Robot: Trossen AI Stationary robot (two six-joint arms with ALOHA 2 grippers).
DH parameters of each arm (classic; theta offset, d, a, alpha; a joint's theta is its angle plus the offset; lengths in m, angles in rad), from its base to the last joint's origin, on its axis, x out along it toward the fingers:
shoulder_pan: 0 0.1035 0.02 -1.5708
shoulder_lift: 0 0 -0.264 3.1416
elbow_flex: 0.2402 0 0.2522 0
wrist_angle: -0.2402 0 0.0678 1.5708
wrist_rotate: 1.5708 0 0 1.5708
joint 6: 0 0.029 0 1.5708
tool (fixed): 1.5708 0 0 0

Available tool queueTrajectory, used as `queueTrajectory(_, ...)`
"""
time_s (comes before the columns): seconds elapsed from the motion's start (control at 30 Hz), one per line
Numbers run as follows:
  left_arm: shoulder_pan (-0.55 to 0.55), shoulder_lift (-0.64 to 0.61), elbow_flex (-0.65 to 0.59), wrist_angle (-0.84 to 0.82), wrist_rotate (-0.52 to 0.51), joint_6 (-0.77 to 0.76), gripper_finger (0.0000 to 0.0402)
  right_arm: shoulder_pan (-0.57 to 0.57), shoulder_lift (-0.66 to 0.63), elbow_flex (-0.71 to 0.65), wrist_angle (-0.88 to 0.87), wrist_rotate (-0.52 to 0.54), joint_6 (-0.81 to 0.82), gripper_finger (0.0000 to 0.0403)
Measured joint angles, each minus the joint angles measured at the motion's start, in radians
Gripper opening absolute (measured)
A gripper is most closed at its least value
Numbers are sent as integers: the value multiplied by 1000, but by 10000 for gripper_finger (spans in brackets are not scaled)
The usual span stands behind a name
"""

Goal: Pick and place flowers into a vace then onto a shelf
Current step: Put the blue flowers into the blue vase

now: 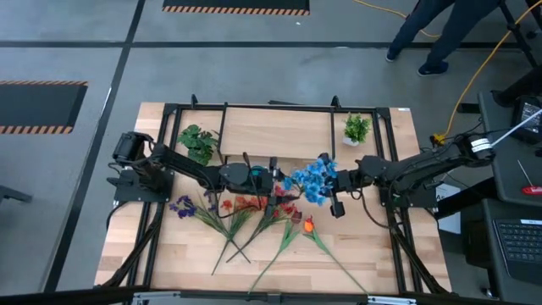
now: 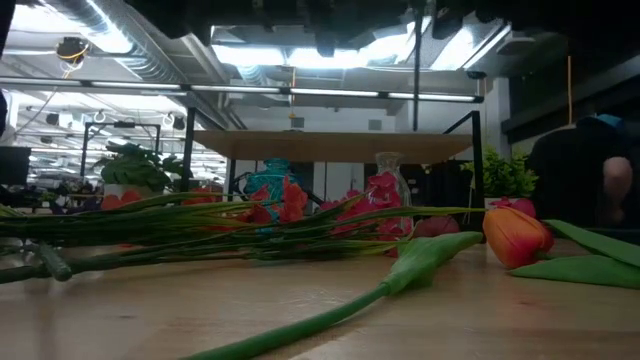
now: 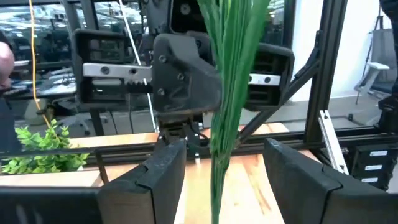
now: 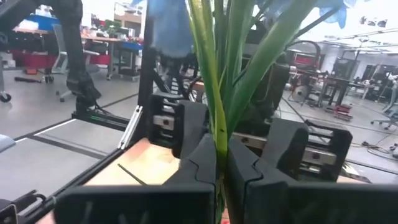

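Note:
My right gripper (image 1: 337, 180) (image 4: 222, 149) reaches level over the table's middle, shut on the green stems of a blue flower bunch (image 1: 315, 180). Its blooms stand above the fingers. Facing it from the left, my left gripper (image 1: 284, 180) (image 3: 224, 149) is open. One finger stands on either side of the bunch's hanging stems (image 3: 225, 118), apart from them. Purple (image 1: 182, 204) and red (image 1: 247, 204) flowers and an orange tulip (image 1: 306, 224) (image 2: 515, 235) lie flat on the tabletop. The shelf (image 1: 279, 129) (image 2: 330, 145) stands at the far side, with a clear glass vase (image 2: 388, 168) beneath it. My right gripper pinches the blue bunch's green stems (image 4: 217, 127) between its two fingers, coming level from the table's right and lying across them. The stems stand upright in the hold, blooms above the fingers. Their lower ends are outside every frame.
Two small potted plants stand beside the shelf, one far left (image 1: 197, 142), one far right (image 1: 356, 129). A teal vessel (image 2: 270, 180) sits under the shelf. Black frame rails (image 1: 394, 212) run along the table's sides. A person (image 1: 432, 34) stands beyond the far right corner.

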Motion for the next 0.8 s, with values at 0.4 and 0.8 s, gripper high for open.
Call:
queueTrajectory(0.4, 0, 0, 0, 2, 10, 0, 207, -25, 85, 69, -1, -17, -9, 5)
queueTrajectory(0.8, -3, -1, 0, 2, 6, 0, 137, -32, 90, 71, 23, -16, -28, 5)
